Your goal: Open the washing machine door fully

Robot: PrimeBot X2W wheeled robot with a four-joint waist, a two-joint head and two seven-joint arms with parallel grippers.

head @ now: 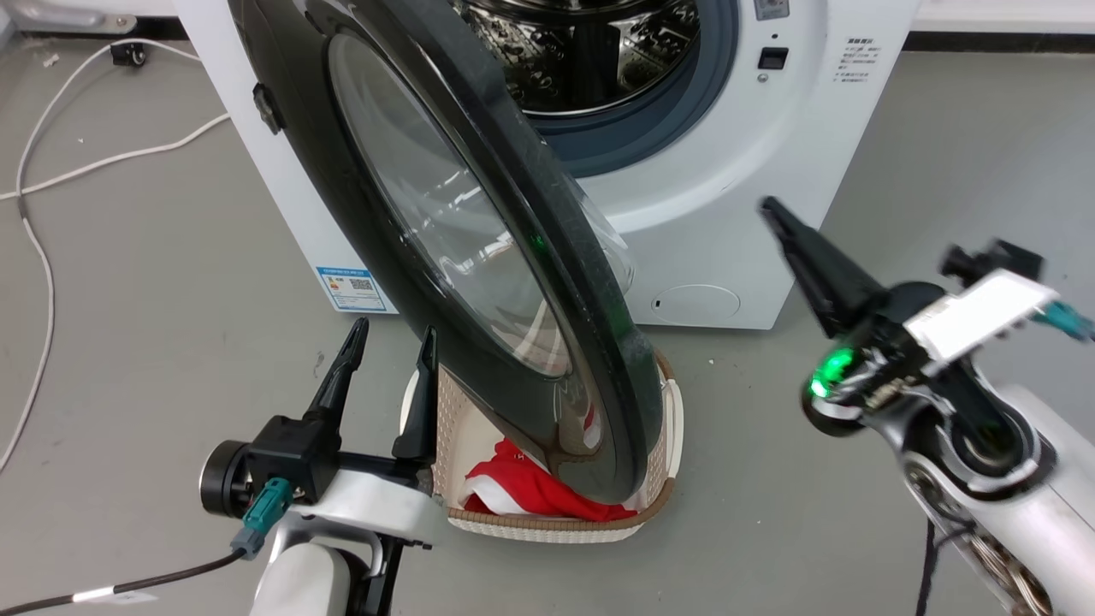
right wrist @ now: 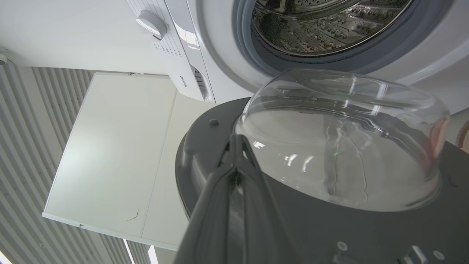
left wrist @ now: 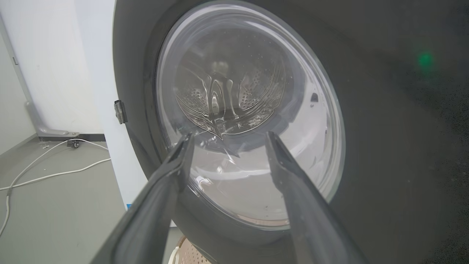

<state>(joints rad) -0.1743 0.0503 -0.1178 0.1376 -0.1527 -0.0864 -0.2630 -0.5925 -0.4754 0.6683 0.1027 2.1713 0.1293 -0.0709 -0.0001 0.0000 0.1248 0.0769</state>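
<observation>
Door position: the washing machine door is standing partly open, running from the upper left of the head view down to the lower centre, its glossy outer face turning toward the left.
Door edges: its lower rim is hanging over the woven basket; its glass bowl is bulging toward the drum side.
Machine: the washing machine is sitting at the top of the head view, its steel drum lying exposed inside the grey-blue gasket.
Left gripper: the left gripper is waiting at the lower left with jaws apart, holding nothing; its inner finger is sitting just beside the door's outer rim, and whether it is touching cannot be told. In the left wrist view the fingers are framing the window.
Right gripper: the right gripper is pointing up-left at the right of the frame with jaws together on nothing, standing apart from the door's inner side.
Open room: grey floor is showing left of the door, where a white cable is trailing at the far left edge; more floor is lying between door and right arm.
Basket contents: red cloth is lying inside.
</observation>
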